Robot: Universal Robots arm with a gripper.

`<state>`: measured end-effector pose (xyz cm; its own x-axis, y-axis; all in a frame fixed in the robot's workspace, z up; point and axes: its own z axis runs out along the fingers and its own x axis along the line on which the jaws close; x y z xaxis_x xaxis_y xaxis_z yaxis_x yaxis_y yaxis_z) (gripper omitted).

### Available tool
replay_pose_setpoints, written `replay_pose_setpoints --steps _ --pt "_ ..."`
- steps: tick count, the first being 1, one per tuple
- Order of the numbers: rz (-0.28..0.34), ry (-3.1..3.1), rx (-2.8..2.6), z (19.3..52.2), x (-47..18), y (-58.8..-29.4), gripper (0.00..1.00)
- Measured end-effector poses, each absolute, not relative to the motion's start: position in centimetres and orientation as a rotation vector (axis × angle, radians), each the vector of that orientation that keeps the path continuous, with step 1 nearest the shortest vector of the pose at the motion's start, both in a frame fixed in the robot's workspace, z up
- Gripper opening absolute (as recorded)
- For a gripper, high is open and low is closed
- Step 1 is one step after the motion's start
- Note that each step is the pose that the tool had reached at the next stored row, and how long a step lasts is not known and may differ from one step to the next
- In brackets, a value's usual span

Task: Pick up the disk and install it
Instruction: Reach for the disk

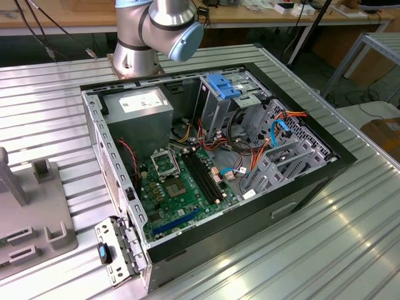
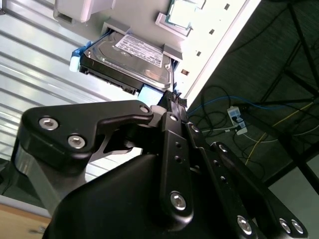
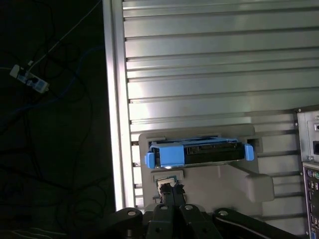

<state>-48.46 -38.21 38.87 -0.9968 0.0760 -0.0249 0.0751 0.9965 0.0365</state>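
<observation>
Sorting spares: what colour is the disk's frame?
The disk's frame is blue, clearest in the first wrist view.

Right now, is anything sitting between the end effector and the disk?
Nothing visible does. In both wrist views the shut end effector hangs near the disk, which stands on edge in its grey holder with its top uncovered.

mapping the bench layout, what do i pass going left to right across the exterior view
From the exterior view's left: grey holder block → power supply box → blue-topped drive cage → silver bay with orange wires. The circuit board overlaps the middle ones, so it is left out.
</observation>
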Motion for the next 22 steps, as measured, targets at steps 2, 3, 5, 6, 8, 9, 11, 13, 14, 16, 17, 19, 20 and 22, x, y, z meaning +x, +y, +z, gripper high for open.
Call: replay_pose_setpoints --steps 2,3,5,6,8,9,11,13,14,16,17,19,20,22 --pt "0.055 3.113 0.118 38.9 -48.7 -38.2 0.11" --pt "0.055 3.113 0.118 38.9 -48.7 -38.2 0.11" --pt "0.055 3.113 0.118 38.8 -48.7 -37.8 0.11" --pt "0.055 3.113 0.118 38.7 -48.7 -37.7 0.11" --pt "0.055 3.113 0.118 38.6 -48.2 -37.5 0.11" --pt "0.055 3.113 0.118 38.6 -47.6 -37.5 0.11" --pt "0.055 3.113 0.118 38.2 -47.2 -37.3 0.11" --pt "0.055 3.115 0.118 37.8 -46.9 -37.1 0.11" --pt "0.055 3.116 0.118 37.6 -46.7 -37.0 0.11" --pt "0.055 3.119 0.118 37.2 -46.7 -36.5 0.11" --pt "0.055 3.120 0.118 37.2 -46.7 -36.3 0.11" --pt "0.054 3.123 0.119 37.1 -46.7 -35.7 0.11" --pt "0.053 3.125 0.119 37.0 -46.7 -35.5 0.11" --pt "0.049 3.127 0.119 36.8 -47.1 -35.5 0.11"
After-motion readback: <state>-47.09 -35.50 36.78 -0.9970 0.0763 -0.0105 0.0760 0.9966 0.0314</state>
